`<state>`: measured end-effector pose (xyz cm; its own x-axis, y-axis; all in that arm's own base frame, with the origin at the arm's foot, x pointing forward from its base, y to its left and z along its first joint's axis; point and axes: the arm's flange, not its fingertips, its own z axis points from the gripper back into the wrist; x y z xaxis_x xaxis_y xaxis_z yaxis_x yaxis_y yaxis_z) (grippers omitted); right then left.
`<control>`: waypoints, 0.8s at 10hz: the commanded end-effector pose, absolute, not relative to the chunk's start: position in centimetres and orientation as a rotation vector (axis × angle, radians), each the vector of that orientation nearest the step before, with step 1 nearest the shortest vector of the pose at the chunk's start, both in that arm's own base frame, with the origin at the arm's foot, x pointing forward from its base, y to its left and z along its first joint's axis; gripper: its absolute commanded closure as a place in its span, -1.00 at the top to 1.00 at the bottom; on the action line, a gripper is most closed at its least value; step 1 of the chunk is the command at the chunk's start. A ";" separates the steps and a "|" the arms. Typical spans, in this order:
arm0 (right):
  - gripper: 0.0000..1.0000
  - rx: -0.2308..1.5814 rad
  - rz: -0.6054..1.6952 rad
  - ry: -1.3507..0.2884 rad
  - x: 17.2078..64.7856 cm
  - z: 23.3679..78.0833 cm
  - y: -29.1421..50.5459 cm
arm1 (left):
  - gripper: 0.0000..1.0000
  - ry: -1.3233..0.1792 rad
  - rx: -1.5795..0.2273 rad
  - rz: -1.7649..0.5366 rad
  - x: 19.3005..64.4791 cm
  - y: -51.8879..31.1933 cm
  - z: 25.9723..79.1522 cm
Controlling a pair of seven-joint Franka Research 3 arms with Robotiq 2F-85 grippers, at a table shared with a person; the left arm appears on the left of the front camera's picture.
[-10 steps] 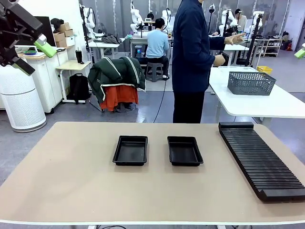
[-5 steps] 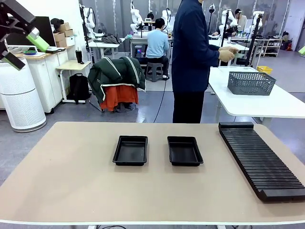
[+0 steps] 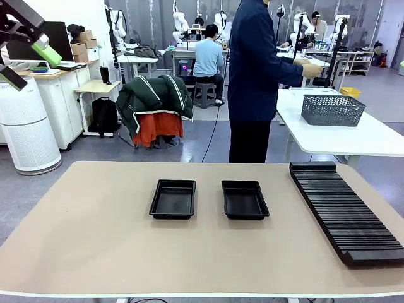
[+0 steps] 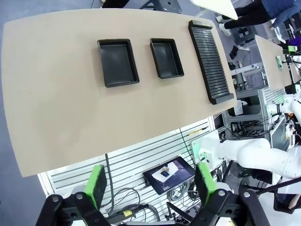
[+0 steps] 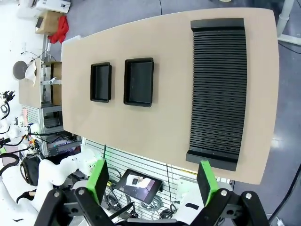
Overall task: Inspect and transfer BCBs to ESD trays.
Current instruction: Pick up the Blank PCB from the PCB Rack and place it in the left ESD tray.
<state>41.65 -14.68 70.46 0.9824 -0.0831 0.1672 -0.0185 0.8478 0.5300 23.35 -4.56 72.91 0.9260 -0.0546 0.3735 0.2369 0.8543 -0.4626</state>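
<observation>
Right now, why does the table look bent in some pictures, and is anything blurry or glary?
Left wrist view: the wide lens bows the edges of the table. Right wrist view: same bowing, ribbed rack sharp. Front view: straight lines, even light, soft shadows, faint sheen on the trays.

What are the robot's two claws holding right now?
Nothing. The left gripper and the right gripper both hang open and empty, high above the table.

I see two black trays (image 3: 172, 199), a black ribbed rack (image 3: 344, 211), a beige bench (image 3: 88, 240), and green pads (image 4: 98, 184) on my left end effector (image 4: 151, 183) and right end effector (image 5: 153, 181).
</observation>
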 end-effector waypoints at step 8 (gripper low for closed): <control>1.00 0.559 -0.034 -0.187 41.7 70.5 -14.7 | 1.00 -0.328 -0.388 -0.122 22.1 -7.4 75.4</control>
<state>41.78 -14.64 70.41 0.9829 -0.0854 0.1630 -0.0138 0.8489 0.5283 22.27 -7.33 74.80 0.9326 -0.0682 0.3545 0.2062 0.9067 -0.3679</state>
